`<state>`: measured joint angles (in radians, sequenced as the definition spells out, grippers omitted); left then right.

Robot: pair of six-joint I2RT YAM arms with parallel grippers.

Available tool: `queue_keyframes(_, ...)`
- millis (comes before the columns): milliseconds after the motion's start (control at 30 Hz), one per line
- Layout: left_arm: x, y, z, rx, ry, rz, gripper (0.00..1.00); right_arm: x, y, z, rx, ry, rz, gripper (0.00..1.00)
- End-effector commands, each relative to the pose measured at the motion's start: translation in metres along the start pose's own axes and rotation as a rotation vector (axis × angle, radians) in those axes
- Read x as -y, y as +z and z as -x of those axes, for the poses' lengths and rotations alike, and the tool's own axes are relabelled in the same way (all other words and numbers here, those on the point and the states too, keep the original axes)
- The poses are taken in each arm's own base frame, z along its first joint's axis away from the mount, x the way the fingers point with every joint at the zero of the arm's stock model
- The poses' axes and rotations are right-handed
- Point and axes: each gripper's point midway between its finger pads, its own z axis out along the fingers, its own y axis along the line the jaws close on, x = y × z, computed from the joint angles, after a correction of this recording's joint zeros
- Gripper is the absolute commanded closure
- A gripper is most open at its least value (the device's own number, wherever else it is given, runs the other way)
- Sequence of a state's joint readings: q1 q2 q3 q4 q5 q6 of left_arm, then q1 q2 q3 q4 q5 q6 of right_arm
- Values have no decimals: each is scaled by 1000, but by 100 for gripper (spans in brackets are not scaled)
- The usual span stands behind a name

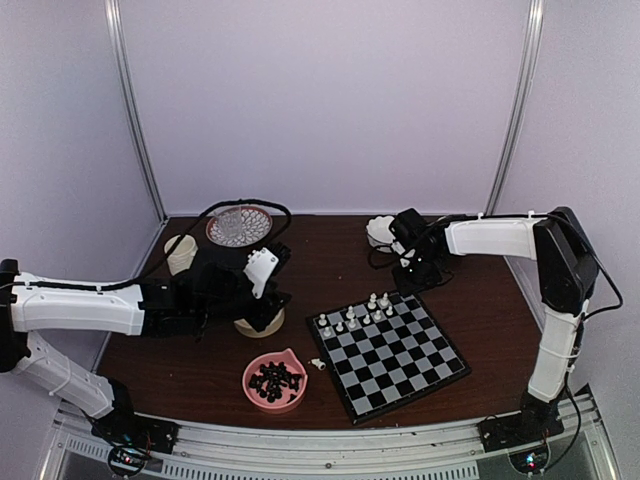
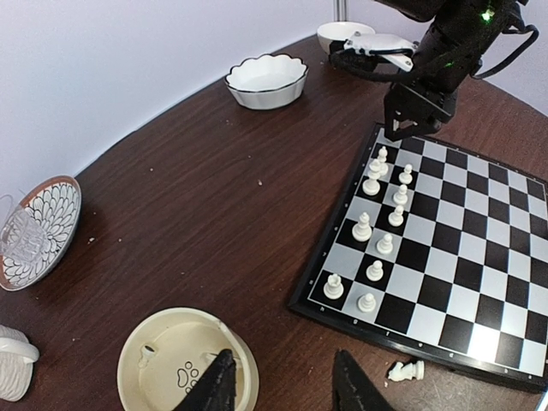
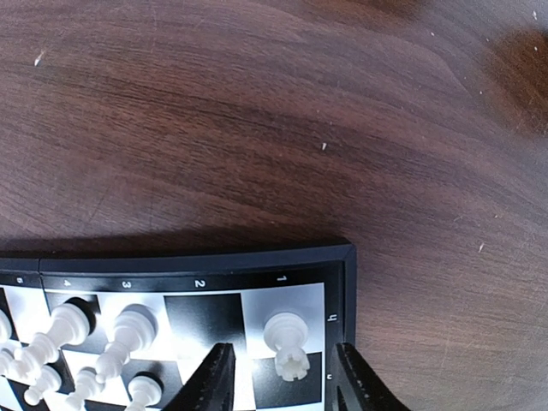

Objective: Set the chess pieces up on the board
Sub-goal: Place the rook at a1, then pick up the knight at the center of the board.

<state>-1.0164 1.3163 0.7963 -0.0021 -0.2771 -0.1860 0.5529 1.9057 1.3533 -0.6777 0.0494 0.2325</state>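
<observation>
Dark wood-grain surface point(image 1: 330, 260). Glossy checkered board point(image 1: 400, 350) lower right of centre, thin dark border. Left of it a pink bowl point(image 1: 246, 378), black men heaped, hard to count. White chess pieces point(image 1: 352, 318) along its upper-left edge. Open right claw point(image 3: 282, 364) straddles corner rook point(image 3: 287, 342), not touching. Open left claw point(image 2: 282, 381) empty, all but tips cut off at frame bottom.

in the right wrist view the board point(image 3: 171, 261) runs off the left and bottom edges, cutting short the white pieces point(image 3: 68, 324) at lower left. only the fingertips point(image 3: 218, 381) of the right gripper point(image 3: 278, 372) show, at the bottom edge. in the left wrist view the cream bowl point(image 2: 171, 342), the patterned plate point(image 2: 47, 223) and the left gripper point(image 2: 284, 364) are clipped by the frame. from above, the dark pieces point(image 1: 275, 380) in the pink bowl point(image 1: 247, 378) are too small to name.
</observation>
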Motion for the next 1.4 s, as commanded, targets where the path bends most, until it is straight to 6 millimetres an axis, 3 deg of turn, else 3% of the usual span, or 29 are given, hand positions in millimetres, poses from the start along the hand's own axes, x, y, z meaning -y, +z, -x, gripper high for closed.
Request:
queue_keyframes(0,1,-7,15,48,-18,-11,62,8,-23,15,77,26,-12,55)
queue_keyframes(133,-1,-7,15,52,-33,-2,61,8,-51,18,162,29,6,53)
queue_keyframes(267,-11,-6,13,48,-59,47,61,-13,-82,16,259,-49,45,55)
queue_keyframes(500,-40,-8,5,45,-150,96,61,-88,-129,0,429,-312,170,58)
queue_keyframes(633,-58,-13,2,54,-202,135,61,-136,-142,-18,454,-448,293,58)
queue_keyframes(833,-81,-25,0,86,-257,218,63,-199,-142,-51,423,-574,477,59)
queue_keyframes(933,-87,-30,-1,99,-267,249,64,-217,-132,-65,373,-648,487,60)
queue_keyframes(1367,-88,-30,-2,102,-272,255,64,-248,-89,-90,244,-742,481,62)
